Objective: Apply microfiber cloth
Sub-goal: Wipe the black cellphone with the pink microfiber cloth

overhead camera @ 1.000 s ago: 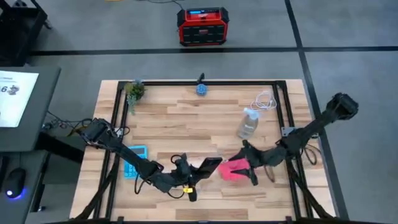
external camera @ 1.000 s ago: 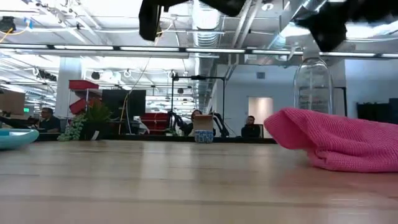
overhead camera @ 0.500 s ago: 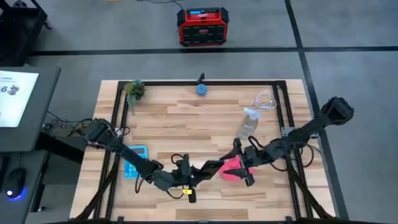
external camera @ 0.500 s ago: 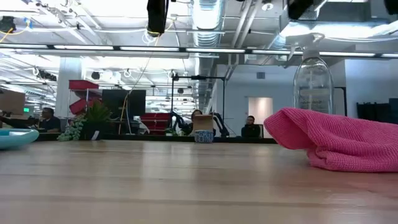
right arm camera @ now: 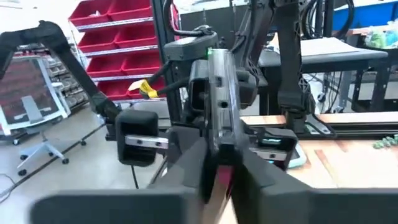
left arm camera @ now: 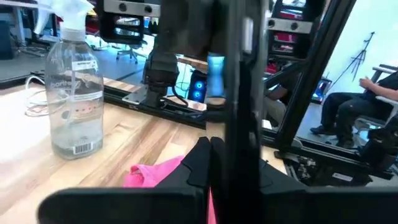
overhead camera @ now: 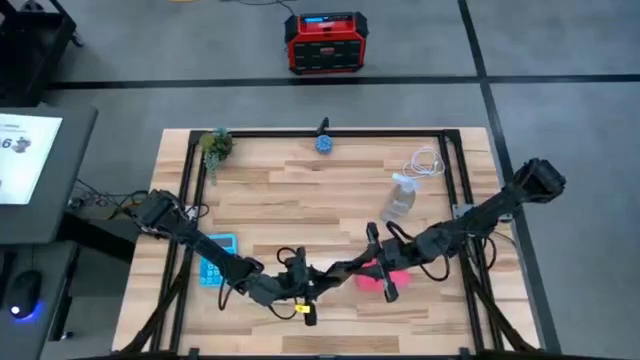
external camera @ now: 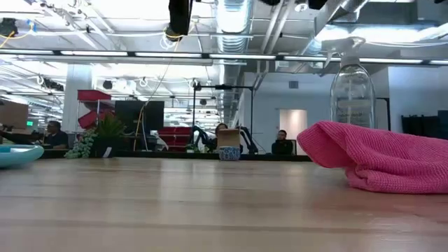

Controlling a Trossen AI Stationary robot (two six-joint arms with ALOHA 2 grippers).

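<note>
A black phone [overhead camera: 340, 268] hangs above the table's near middle, between my two grippers. My left gripper [overhead camera: 308, 280] is shut on its left end and my right gripper [overhead camera: 372, 262] on its right end. The pink microfiber cloth [overhead camera: 386, 279] lies crumpled on the table just under the right gripper; it also shows in the low view [external camera: 378, 162] and the left wrist view [left arm camera: 155, 175]. No gripper touches the cloth. My left gripper pinches the phone's left end [overhead camera: 320, 276] between its two fingers, coming level from the table's left. In its wrist view the phone [left arm camera: 233, 93] shows edge-on, held clear of the table. My right gripper pinches the phone's right end [overhead camera: 364, 264] between its two fingers, coming from the table's right. In its wrist view the phone's thin edge [right arm camera: 219, 106] stands between the fingers [right arm camera: 186, 163].
A clear spray bottle [overhead camera: 398, 198] stands behind the cloth at the right, with a white cable [overhead camera: 427, 162] beyond it. A light-blue calculator [overhead camera: 217, 258] lies at the near left. A small plant [overhead camera: 215, 145] and a blue cup [overhead camera: 325, 143] stand at the far edge.
My right gripper has moved toward the table's left, from over the cloth to the phone's right end, and has shut on it. The cloth has stayed where it was. The left gripper has kept the phone in place.
</note>
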